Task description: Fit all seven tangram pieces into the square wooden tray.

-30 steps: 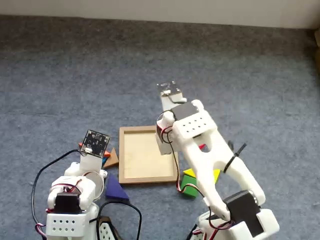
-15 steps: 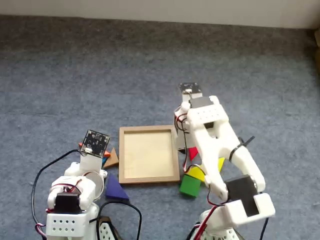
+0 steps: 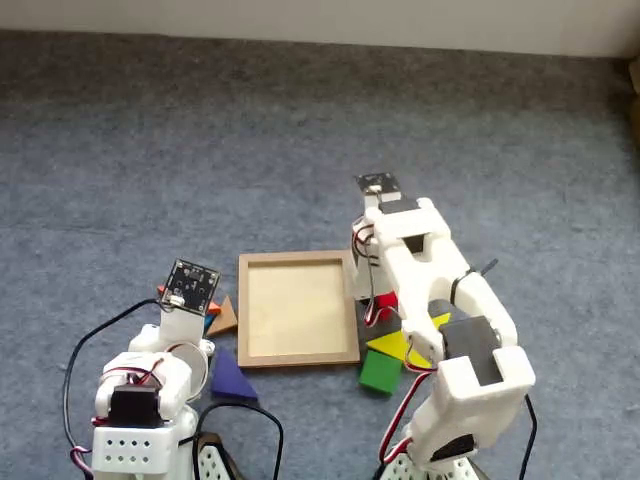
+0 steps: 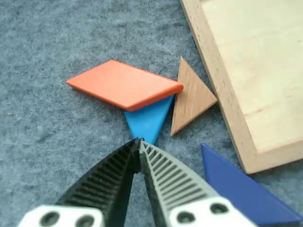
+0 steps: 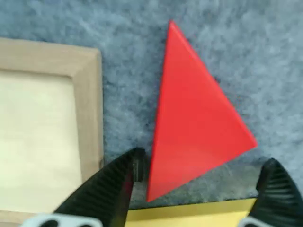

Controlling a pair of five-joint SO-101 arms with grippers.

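We find the flat red wooden triangle (image 5: 194,118) between the spread jaws of the right gripper (image 5: 203,165), its longest edge alongside the square wooden tray (image 5: 87,118). The left gripper (image 4: 138,144), jaws closed and empty, is farther off.

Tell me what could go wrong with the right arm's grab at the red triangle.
The open right claw straddles the red triangle. One finger sits in the narrow gap beside the tray and might catch its rim or shove it. The triangle's slanted edges could let it twist out as the claw shuts. The yellow piece lies close by and may get nudged.
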